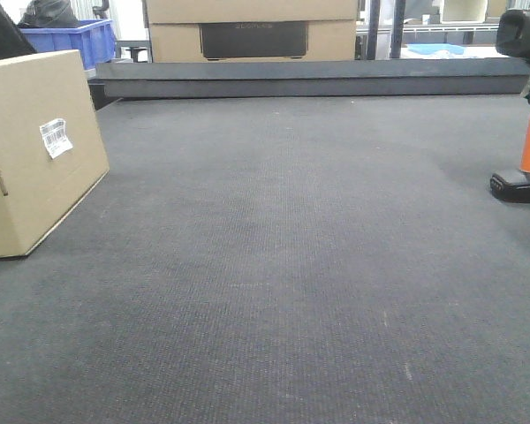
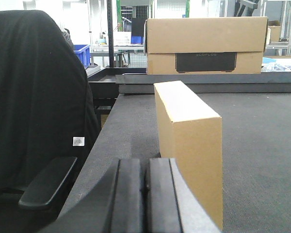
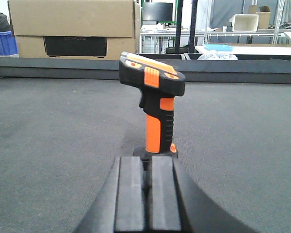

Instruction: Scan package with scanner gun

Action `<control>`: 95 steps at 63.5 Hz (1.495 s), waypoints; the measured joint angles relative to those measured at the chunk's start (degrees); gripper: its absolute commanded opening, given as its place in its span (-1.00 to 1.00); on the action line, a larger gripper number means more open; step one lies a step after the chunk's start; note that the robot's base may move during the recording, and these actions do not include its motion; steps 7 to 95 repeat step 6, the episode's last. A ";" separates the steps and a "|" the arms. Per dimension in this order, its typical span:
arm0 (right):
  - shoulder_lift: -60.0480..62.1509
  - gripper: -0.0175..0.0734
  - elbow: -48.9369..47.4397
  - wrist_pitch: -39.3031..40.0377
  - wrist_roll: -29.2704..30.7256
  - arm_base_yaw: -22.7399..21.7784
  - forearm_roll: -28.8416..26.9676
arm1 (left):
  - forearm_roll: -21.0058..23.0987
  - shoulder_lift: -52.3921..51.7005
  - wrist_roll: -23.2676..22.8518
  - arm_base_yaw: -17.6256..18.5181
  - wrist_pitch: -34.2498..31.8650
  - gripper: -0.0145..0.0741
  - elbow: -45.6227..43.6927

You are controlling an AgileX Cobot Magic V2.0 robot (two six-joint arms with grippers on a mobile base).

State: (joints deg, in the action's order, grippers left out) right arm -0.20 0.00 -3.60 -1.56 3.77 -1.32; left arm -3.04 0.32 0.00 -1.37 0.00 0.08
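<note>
The package [image 1: 35, 150], a flat tan cardboard box, stands on edge at the table's left, its white barcode label [image 1: 56, 137] facing right. In the left wrist view the package [image 2: 189, 141] stands just ahead and right of my left gripper [image 2: 146, 167], which is shut and empty. The scanner gun [image 3: 153, 104], black head, orange handle, black foot, stands upright straight ahead of my right gripper [image 3: 145, 165], which is shut and empty, close behind its foot. In the front view the scanner gun [image 1: 528, 115] stands at the right edge. Neither gripper shows in the front view.
Dark grey felt table [image 1: 291, 265] with a raised rail [image 1: 318, 78] at the back. Bigger cardboard boxes with a dark panel [image 1: 252, 31] stand behind it. A blue crate [image 1: 71, 40] is at back left. A black chair with armrest [image 2: 34, 126] is left of the table.
</note>
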 measured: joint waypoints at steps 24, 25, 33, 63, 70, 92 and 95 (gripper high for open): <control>0.00 -0.97 0.00 0.00 0.00 0.00 0.00 | 0.08 0.00 0.00 0.00 0.00 -0.92 0.00; 0.00 -0.97 0.00 0.00 0.00 0.00 0.00 | 0.08 0.00 0.00 0.00 0.00 -0.92 0.00; 0.00 -0.97 0.00 0.00 0.00 0.00 0.00 | 0.08 0.00 0.00 0.00 0.00 -0.92 0.00; 0.00 -0.97 0.00 0.00 0.00 0.00 0.00 | 0.08 0.00 0.00 0.00 0.00 -0.92 0.00; 0.00 -0.97 0.00 0.00 0.00 0.00 0.00 | 0.08 0.00 0.00 0.00 0.00 -0.92 0.00; 0.00 -0.97 0.00 0.00 0.00 0.00 0.00 | 0.08 0.00 0.00 0.00 0.00 -0.92 0.00; 0.00 -0.97 0.00 0.00 0.00 0.00 0.00 | 0.08 0.00 0.00 0.00 0.00 -0.92 0.00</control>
